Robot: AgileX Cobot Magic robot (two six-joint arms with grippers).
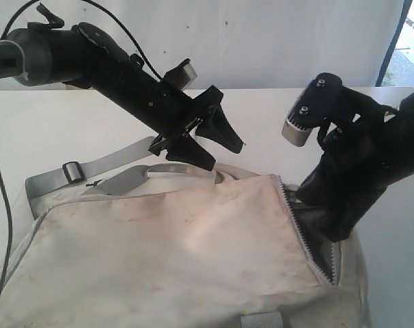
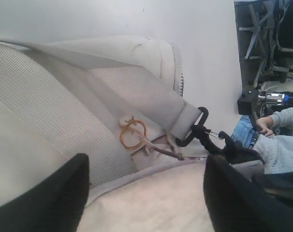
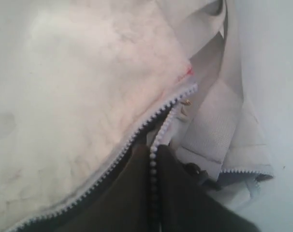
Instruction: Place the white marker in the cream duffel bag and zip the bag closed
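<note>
Visibly soft, grimy cream duffel bag [image 1: 159, 239] lies under wide-spread left gripper [image 1: 226, 156]; right gripper [image 1: 335, 229] pinched closed.

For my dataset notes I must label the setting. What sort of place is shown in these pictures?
Probably a robot lab or testing workspace: a white table before a plain white backdrop, and, in the left wrist view, a person in jeans beside a dark equipment rack.

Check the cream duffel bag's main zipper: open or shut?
Open, at least at this end: the zipper teeth on the cream duffel bag stand apart, with dark lining showing between them.
</note>
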